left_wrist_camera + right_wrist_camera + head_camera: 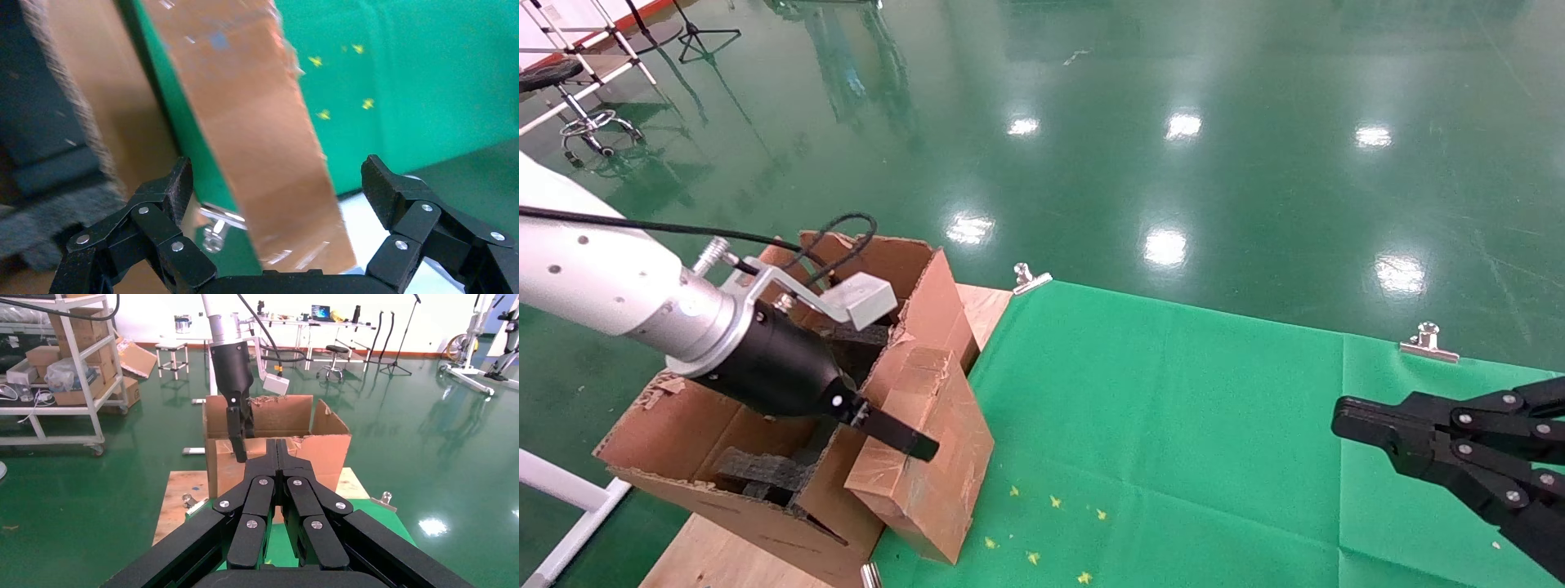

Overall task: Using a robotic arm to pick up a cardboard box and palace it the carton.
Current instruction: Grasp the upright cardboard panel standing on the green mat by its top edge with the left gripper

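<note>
The small brown cardboard box stands upright on the green cloth, a small gap away from the side of the carton. The carton is large, with raised torn flaps and black foam inside. My left gripper, on the white-and-silver arm, is open and straddles the box's upper end. In the left wrist view the box runs between the spread fingers, with gaps on both sides. My right gripper is shut and empty, held high at the right; it also shows in the right wrist view.
A green cloth covers the table, held by metal clips. Bare wooden board shows beside the carton. A white frame stands at the lower left. Shiny green floor lies beyond.
</note>
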Available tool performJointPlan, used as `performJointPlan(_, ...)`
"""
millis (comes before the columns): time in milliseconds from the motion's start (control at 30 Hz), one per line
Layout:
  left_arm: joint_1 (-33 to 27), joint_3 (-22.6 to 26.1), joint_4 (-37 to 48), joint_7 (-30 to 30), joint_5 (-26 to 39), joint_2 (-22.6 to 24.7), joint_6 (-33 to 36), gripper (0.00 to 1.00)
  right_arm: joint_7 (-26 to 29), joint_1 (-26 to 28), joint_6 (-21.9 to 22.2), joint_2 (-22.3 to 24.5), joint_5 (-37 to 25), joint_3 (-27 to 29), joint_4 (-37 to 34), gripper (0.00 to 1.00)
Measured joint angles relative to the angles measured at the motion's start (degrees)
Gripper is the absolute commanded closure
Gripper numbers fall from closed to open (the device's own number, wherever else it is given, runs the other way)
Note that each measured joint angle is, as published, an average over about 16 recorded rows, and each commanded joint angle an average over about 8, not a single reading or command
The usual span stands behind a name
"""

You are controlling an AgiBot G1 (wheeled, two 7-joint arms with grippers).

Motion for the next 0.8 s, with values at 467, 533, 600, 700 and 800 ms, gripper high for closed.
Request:
performJointPlan(467,-0.8,2.6,0.2,-1.5,-1.3,0.4,-0.2,1.00,0.0,0.0,0.0,0.0,0.0,0.0,0.0,0.00)
performJointPlan(533,-0.7,2.5,0.2,-1.4,-1.2,0.4,-0.2,1.00,0.0,0.0,0.0,0.0,0.0,0.0,0.0,0.00)
performJointPlan(600,-0.7,2.4,0.1,-1.4,-1.1,0.4,-0.2,1.00,0.0,0.0,0.0,0.0,0.0,0.0,0.0,0.00)
performJointPlan(700,-0.6,2.2,0.1,-1.3,-1.0,0.3,-0.2,1.00,0.0,0.0,0.0,0.0,0.0,0.0,0.0,0.00)
performJointPlan(800,-0.6,2.1,0.1,-1.2,-1.0,0.3,-0.2,1.00,0.0,0.0,0.0,0.0,0.0,0.0,0.0,0.00)
